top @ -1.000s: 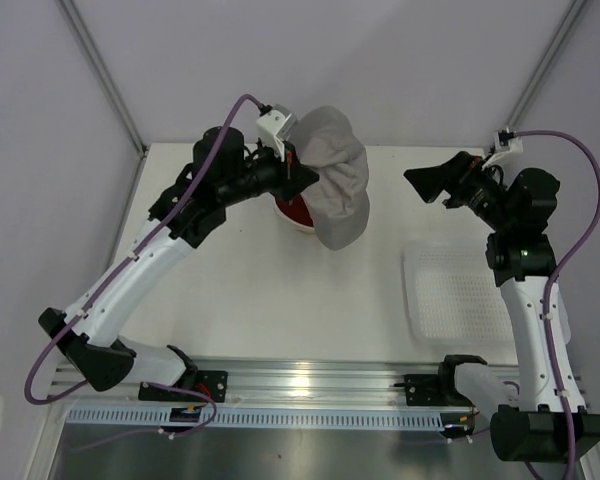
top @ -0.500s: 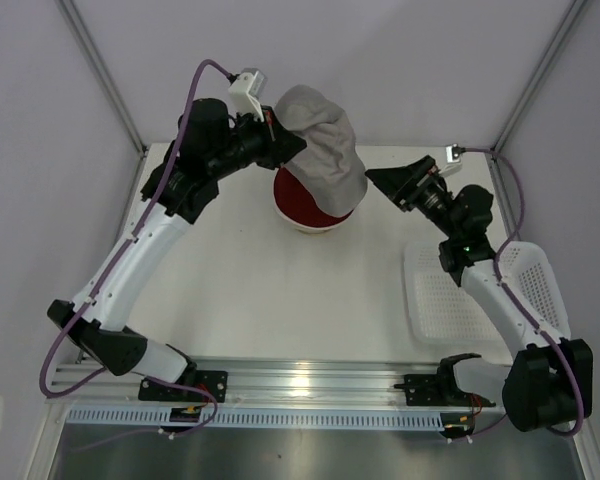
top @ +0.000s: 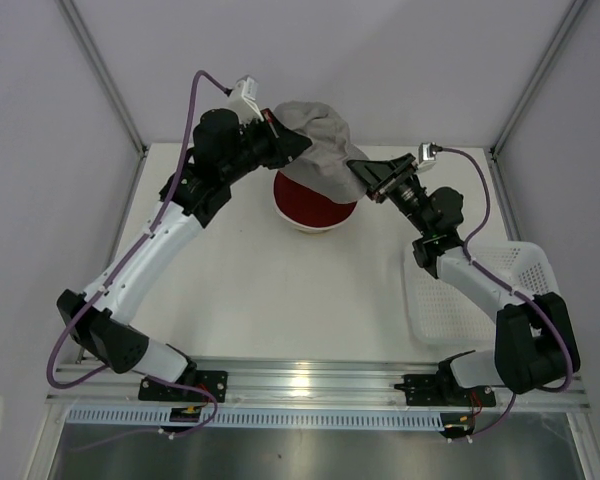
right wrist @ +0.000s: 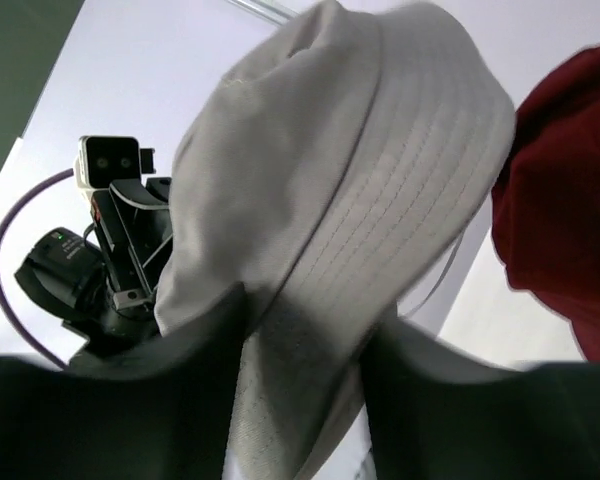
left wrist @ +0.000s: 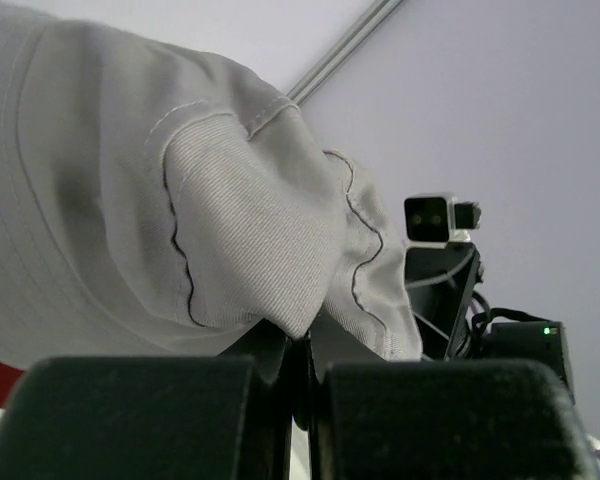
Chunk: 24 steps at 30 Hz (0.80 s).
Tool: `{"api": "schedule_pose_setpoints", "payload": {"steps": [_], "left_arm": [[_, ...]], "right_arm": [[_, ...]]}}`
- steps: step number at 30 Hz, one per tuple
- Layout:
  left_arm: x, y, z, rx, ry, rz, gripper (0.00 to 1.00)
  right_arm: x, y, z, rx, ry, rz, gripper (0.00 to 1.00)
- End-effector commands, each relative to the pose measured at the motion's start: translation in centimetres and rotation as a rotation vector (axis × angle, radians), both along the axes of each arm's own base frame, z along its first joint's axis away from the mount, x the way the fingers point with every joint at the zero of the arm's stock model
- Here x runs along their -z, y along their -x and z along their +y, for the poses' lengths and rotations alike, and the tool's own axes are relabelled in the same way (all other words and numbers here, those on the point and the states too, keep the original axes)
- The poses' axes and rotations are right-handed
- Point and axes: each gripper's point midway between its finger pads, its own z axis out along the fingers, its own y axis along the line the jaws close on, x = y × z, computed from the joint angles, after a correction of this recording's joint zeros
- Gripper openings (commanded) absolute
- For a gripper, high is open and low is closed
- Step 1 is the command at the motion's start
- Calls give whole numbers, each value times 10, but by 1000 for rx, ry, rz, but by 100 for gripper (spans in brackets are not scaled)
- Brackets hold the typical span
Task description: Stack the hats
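White table (top: pixel 280 290) inside a pale-walled, metal-framed booth, seen from above and from both wrists. The left gripper (top: pixel 302 147) is clamped tight on a fold of brim of the grey hat (top: pixel 320 150), which hangs off the table between the two grippers. Directly below and just ahead of the left gripper sits the red hat (top: pixel 310 200), crown up; a pale rim under it looks like the cream hat (top: pixel 313 229), so the stack probably lacks only the grey one. The right gripper (top: pixel 357 171) meets the opposite brim, across the hat from the left gripper. Its fingers (right wrist: pixel 110 400) stand partly apart with cloth between them, and whether they already pinch it cannot be told. A mesh basket (top: pixel 450 300) lies behind and beside the right gripper, well apart from the hats. Handling: the hat appears light, limp and creasing, so it sags from any single hold. The stitched brim is judged the firmest place to grip, and two opposite holds should keep the opening spread for lowering over the red crown.
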Motion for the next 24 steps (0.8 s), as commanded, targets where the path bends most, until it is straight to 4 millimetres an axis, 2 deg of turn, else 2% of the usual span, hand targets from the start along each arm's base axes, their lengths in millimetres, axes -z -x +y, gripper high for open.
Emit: {"api": "schedule_pose_setpoints", "payload": {"steps": [1,2,3,4,9,13,14,19,24], "left_arm": [[-24,1,10,-39,58,-53,1],[-20,-1,12,-48,50,-48,1],[-18,-6,17,-68,43,-46,1],[-16,-10,20,-78,37,-45,1],[-4,-28,31,-116,-2,-44,1],[19,-43,30,-139,-51,-7,1],[24,-45,29,-136,-61,1,1],[62,-53,19,-89,-107,89,1],[87,-56,16,-77,-139,141,1]], "right_arm": [[-45,-4,-2,30,-67,-117,37],[-46,-7,-1,40,-49,-123,27],[-43,-18,1,66,5,-116,11],[-41,-25,2,85,35,-106,1],[-34,-57,9,108,148,-119,0],[-10,-87,10,91,186,-73,0],[3,-96,11,75,173,-31,0],[32,-110,-6,62,136,25,0],[51,-107,-11,68,178,42,0]]}}
